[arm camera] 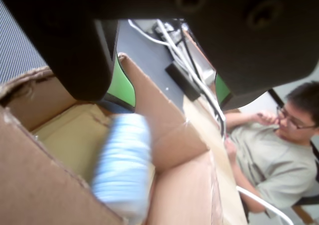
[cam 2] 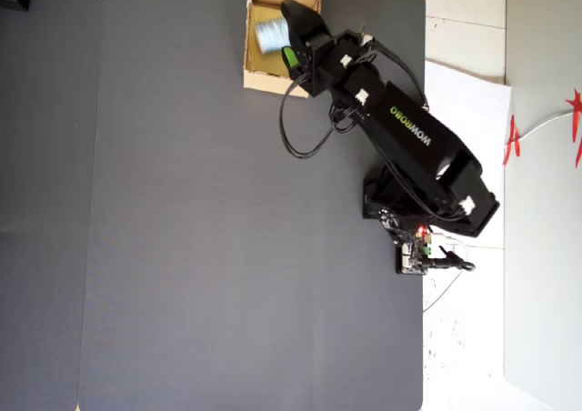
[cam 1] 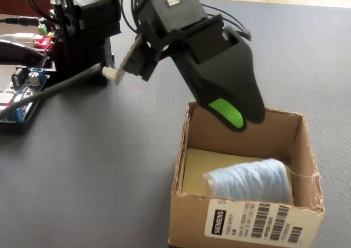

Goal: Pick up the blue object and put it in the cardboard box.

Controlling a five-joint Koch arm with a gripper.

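My claw [arm camera: 164,93] filled the top of the wrist view, its two black jaws standing well apart with nothing between them; I judged it released. Below them, blurred, the blue object [arm camera: 122,165] lay inside the cardboard box [arm camera: 30,185]. In the fixed view the blue object [cam 1: 249,183] rested on the yellowish floor toward the box's near right corner, against the near wall [cam 1: 241,223] (the one bearing a barcode label [cam 1: 255,226]). My claw [cam 1: 238,116] hung above the far left part of the opening, clear of the bundle. I judged the placing done; the walls contained the bundle, so no grip was needed.
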